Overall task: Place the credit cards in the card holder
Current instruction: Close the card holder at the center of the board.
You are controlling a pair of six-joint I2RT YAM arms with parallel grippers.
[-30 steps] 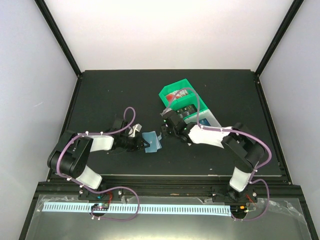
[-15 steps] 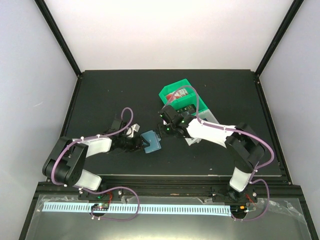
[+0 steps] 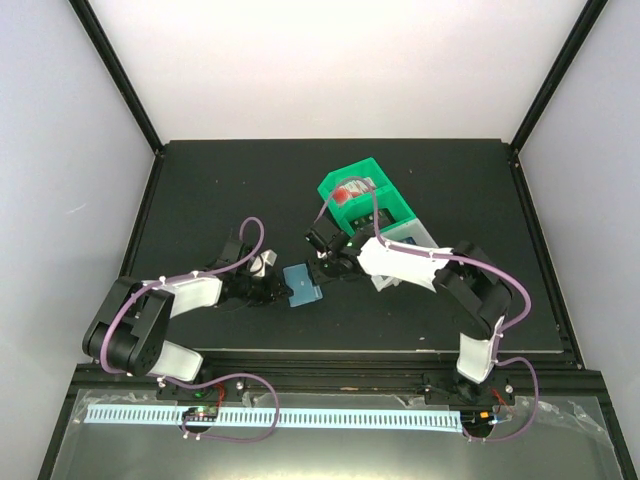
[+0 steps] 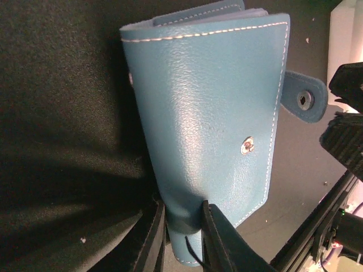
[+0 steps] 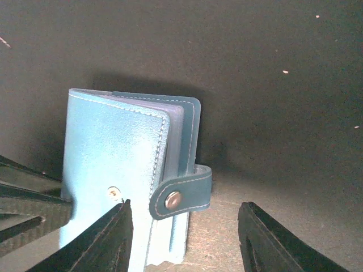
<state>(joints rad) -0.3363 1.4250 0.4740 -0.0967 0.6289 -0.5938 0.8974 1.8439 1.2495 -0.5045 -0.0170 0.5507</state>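
Note:
The teal card holder (image 3: 300,284) lies on the black table between the two arms, its cover closed over the clear sleeves. My left gripper (image 4: 184,232) is shut on the card holder (image 4: 204,124) at its spine end, one finger on each side. My right gripper (image 5: 184,235) stands open right in front of the holder (image 5: 113,153), and the closing tab (image 5: 182,192) with its snap hangs loose between the fingers. A red-and-white credit card (image 3: 352,192) shows in the green bin; the other cards are hidden by the right arm.
The green bin (image 3: 366,170) stands behind the right arm, with a white bin (image 3: 418,238) next to it on the right. Black frame posts rise at the table's back corners. The right gripper's dark body (image 4: 346,130) sits close to the holder's tab side.
My right gripper has shifted slightly at the card holder's tab side. The left gripper opened briefly and closed again on the holder, which now lies folded shut.

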